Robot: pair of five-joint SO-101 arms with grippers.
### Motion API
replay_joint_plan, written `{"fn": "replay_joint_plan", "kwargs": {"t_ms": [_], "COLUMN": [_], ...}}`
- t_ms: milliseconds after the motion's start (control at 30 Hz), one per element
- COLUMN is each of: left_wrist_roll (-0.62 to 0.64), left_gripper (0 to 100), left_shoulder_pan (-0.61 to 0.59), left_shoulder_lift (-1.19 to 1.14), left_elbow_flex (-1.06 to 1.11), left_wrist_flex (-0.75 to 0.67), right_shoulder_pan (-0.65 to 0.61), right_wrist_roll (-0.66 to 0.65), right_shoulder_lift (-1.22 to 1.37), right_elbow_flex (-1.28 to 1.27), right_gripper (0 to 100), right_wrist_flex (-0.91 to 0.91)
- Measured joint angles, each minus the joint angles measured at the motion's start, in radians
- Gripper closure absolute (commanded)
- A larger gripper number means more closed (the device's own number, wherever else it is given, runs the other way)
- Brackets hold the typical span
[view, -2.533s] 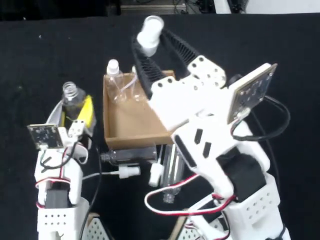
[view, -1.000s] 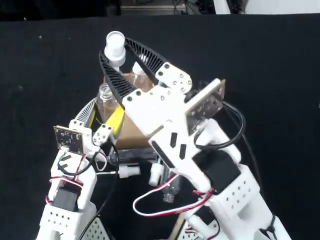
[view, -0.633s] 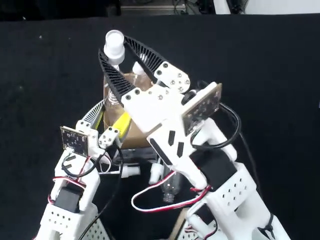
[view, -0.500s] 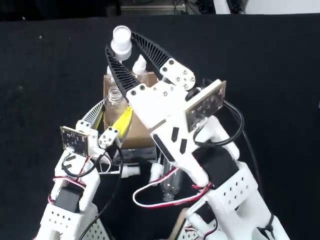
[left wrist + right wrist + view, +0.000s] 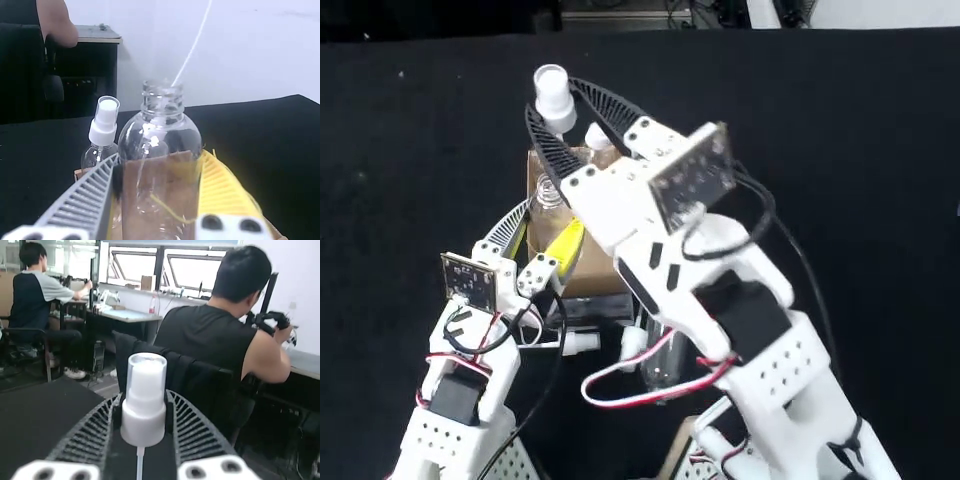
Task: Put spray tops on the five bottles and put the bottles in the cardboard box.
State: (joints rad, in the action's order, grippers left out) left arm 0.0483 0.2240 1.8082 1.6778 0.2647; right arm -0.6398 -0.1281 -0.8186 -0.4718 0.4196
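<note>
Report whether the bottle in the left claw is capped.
Uncapped: the bottle shows a bare threaded neck, and the right claw holds a spray top.

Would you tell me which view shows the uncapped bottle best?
The left wrist view: the bottle sits close, open neck clear, in the left hand. The high view catches its neck and shoulder by the right arm.

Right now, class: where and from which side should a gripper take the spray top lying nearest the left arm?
Grip the spray top across its collar, probably from above: it lies on its side, its tube too thin to hold.
</note>
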Motion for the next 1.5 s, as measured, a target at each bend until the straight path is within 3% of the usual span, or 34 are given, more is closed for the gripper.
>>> {"fn": "replay_joint_plan", "kwargs": {"t_ms": [400, 500, 667, 1033, 1133, 1267, 1500], "left_wrist_roll": [0.0, 0.0, 0.0, 0.0, 0.0, 0.0, 0.0], "left_gripper": [92, 92, 92, 92, 92, 92, 92], "left_shoulder_pan": [0.0, 0.0, 0.003, 0.0, 0.002, 0.006, 0.006], "left_shoulder_lift": [0.0, 0.0, 0.0, 0.0, 0.0, 0.0, 0.0], "left_elbow_flex": [0.0, 0.0, 0.0, 0.0, 0.0, 0.0, 0.0], "left_wrist_flex": [0.0, 0.0, 0.0, 0.0, 0.0, 0.0, 0.0], "right_shoulder_pan": [-0.052, -0.049, -0.063, -0.083, -0.015, 0.167, 0.39], "right_wrist_roll": [0.0, -0.002, -0.002, 0.0, -0.002, 0.0, 0.0], "right_shoulder_lift": [0.069, 0.069, 0.069, 0.034, -0.046, -0.16, -0.327], "right_elbow_flex": [0.005, 0.005, 0.005, 0.133, 0.133, 0.109, -0.184], "right_gripper": [98.2, 92.3, 81.9, 81.1, 81.1, 81.1, 81.1], "right_wrist_flex": [0.011, 0.046, 0.196, 0.474, 0.555, 0.652, 0.694]}}
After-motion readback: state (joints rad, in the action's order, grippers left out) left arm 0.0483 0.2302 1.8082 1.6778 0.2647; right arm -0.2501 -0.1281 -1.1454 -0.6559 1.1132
